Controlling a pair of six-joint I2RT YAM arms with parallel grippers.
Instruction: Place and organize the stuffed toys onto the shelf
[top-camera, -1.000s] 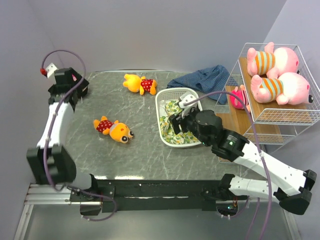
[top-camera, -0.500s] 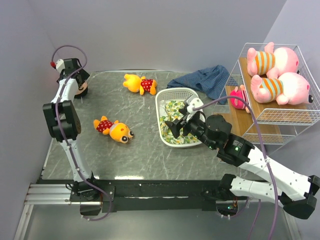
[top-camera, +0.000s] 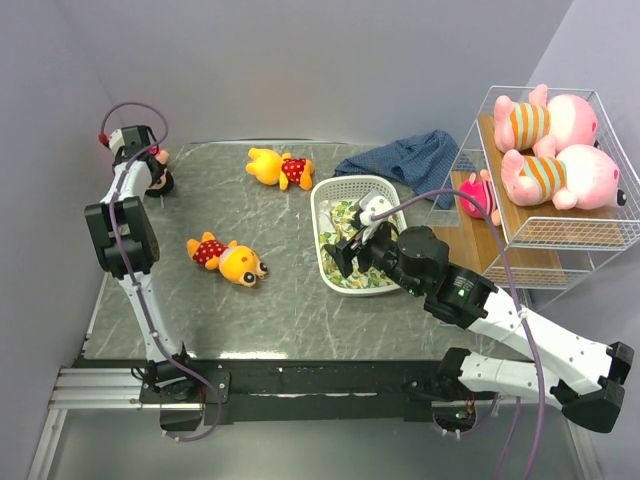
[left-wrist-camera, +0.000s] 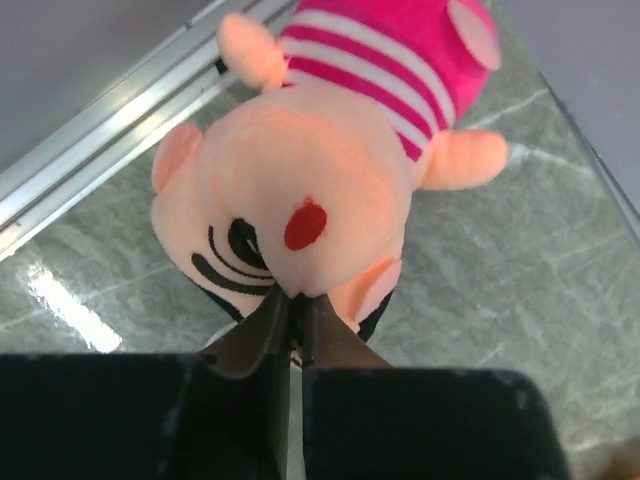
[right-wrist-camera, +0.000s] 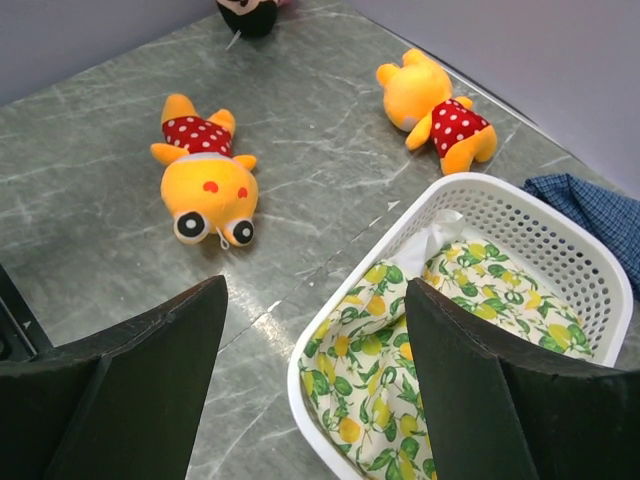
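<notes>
A pink-clad doll (top-camera: 160, 172) (left-wrist-camera: 320, 180) lies in the table's far left corner, face up with a pink striped shirt. My left gripper (top-camera: 152, 170) (left-wrist-camera: 293, 305) is shut, its tips pinching the plush at the edge of the doll's head. Two yellow-orange bears in red lie on the table, one (top-camera: 228, 257) (right-wrist-camera: 207, 180) at the middle left, one (top-camera: 280, 166) (right-wrist-camera: 435, 105) at the back. My right gripper (top-camera: 345, 255) (right-wrist-camera: 315, 300) hangs open and empty above the basket's left rim. On the shelf (top-camera: 530, 262) two pigs (top-camera: 550, 120) (top-camera: 562, 176) lie on the top tier and a pink doll (top-camera: 478, 195) below.
A white slotted basket (top-camera: 318, 215) (right-wrist-camera: 480, 190) holding a lemon-print cloth (top-camera: 352, 275) (right-wrist-camera: 400, 380) stands at table centre, left of the shelf. Blue fabric (top-camera: 405, 160) (right-wrist-camera: 600, 210) lies bunched behind it. A metal rail (left-wrist-camera: 110, 140) runs along the table edge by the corner doll.
My left arm swung out over the far left corner and its gripper went from open to shut on the doll's head. The right gripper shifted only slightly over the basket.
</notes>
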